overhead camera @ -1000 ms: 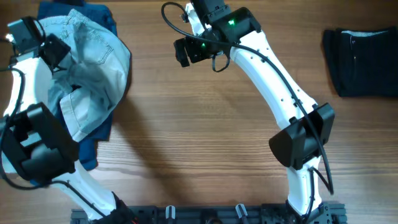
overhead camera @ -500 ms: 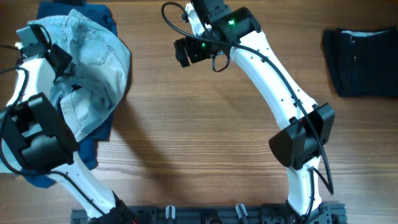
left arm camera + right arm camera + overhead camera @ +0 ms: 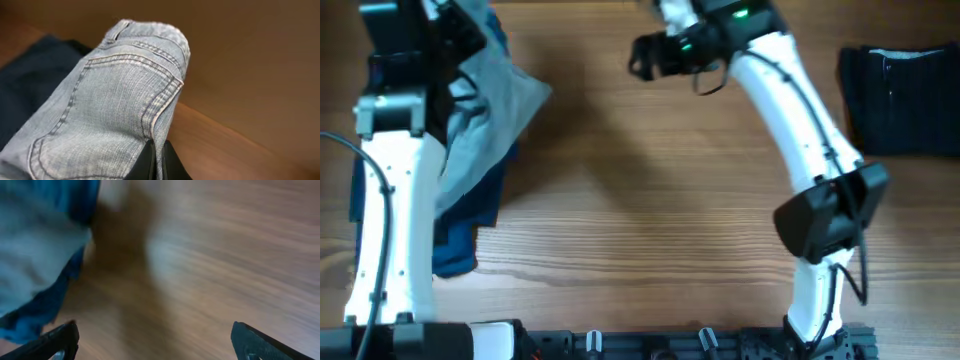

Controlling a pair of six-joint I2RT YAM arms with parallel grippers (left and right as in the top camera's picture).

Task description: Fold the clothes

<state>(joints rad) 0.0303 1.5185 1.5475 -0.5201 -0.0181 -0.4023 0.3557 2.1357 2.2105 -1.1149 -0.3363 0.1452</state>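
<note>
There's one pair of pale denim shorts [image 3: 495, 100]. Two navy garments: left garment [image 3: 465, 230], right garment [image 3: 900, 100]. Two arms: left arm [image 3: 390, 200], right arm [image 3: 800, 110].

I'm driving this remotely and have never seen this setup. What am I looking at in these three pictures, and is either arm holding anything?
These are two white robot arms, left and right, each ending in a two-finger gripper. The wide picture comes from a camera fixed above the wooden table. The other two come from cameras on the wrists, looking past each arm's own fingers. The left gripper is pinching the pale blue denim shorts, partly lifted above a dark navy garment lying on that arm's side. The right gripper is open and empty over bare wood; its picture is blurred. A second dark garment, folded, lies at the far right.
</note>
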